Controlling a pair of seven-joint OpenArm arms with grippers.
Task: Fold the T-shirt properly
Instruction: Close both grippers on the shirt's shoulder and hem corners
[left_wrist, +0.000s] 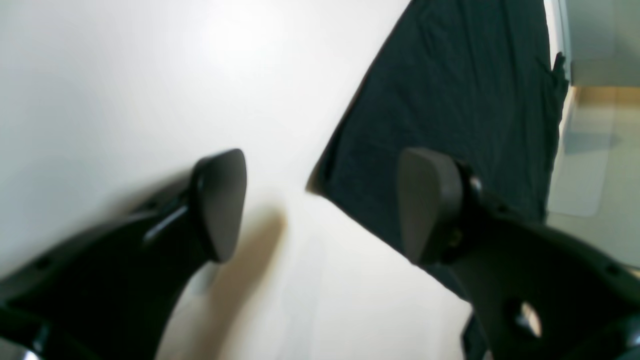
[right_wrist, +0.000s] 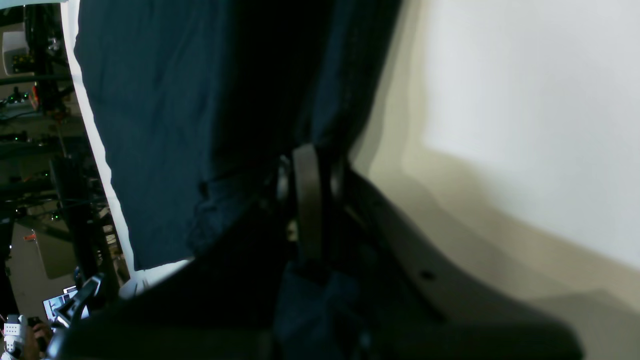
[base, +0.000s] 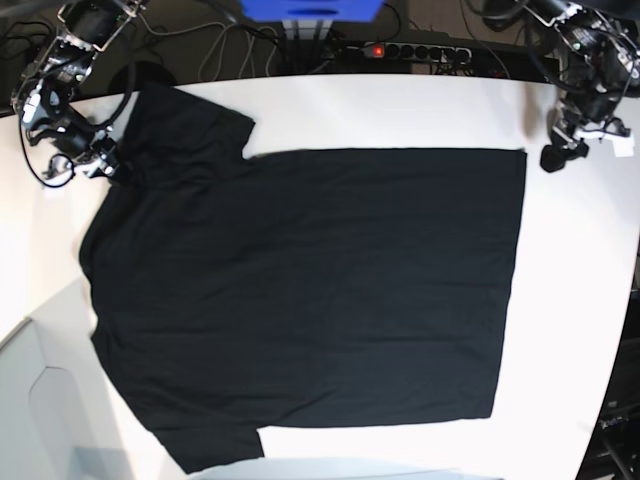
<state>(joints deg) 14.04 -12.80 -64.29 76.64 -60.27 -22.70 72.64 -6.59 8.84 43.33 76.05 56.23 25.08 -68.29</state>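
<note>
Left gripper (left_wrist: 320, 205) nearest lens: jaws spread wide, nothing between them, hovering over bare white table (left_wrist: 125, 75) just beside T-shirt (base: 310, 290) hem corner. Right gripper (right_wrist: 310, 200) pinched tight on T-shirt cloth at shoulder end, near upper sleeve. T-shirt lies spread flat across table, sleeves out at one end, hem straight at other, few wrinkles. Judgement: flattening stage about done; no fold visible yet. Left to do: sleeves and sides inward, then body folded over. Collar tag not discernible.
</note>
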